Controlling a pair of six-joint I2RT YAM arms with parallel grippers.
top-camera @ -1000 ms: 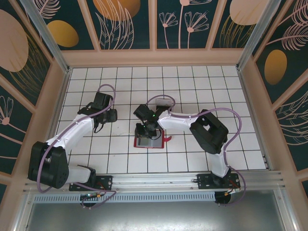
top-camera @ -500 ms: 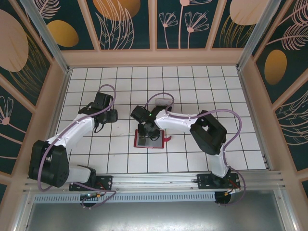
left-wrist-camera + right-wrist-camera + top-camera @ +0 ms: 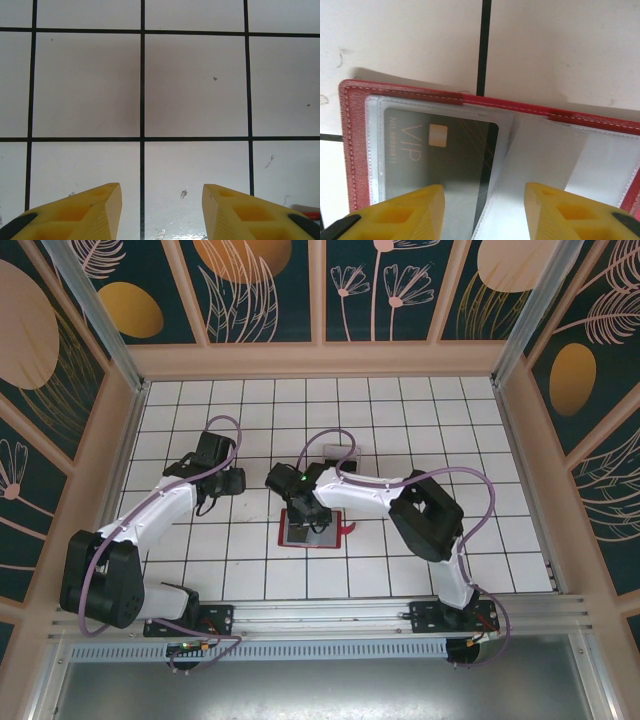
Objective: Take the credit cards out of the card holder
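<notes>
While my left gripper (image 3: pixel 161 194) hangs over the tiled table (image 3: pixel 200 85) well to the left of the work, its jaws stand apart. Nothing lies between them but bare white tile and one black grout line (image 3: pixel 142 165).

Toward the middle of the table, the card holder (image 3: pixel 310 543) lies flat and open, inside up. From above, its long axis runs left to right across the tiles. Its little red snap tab (image 3: pixel 348 530) sticks out from the right-hand end.

My right gripper (image 3: pixel 485 194) is directly over the holder, jaws spread and holding nothing. In my right wrist view, the holder's red stitched far edge crosses the frame, sloping slightly down to the right.

A dark VIP card (image 3: pixel 445 160) sits in the left pocket behind clear plastic. Its gold chip is toward the holder's far edge and its number line runs along its left side. The card's near end passes out of the frame, so I cannot settle its long axis.

My left fingertip is over that card's near part. My right fingertip is over the pale clear sleeve (image 3: pixel 545 155) beside it. The card's right edge and the sleeve's loose flap lie in the gap between the jaws. I cannot tell whether either fingertip touches the plastic, nor whether the pale sleeve holds a card.
</notes>
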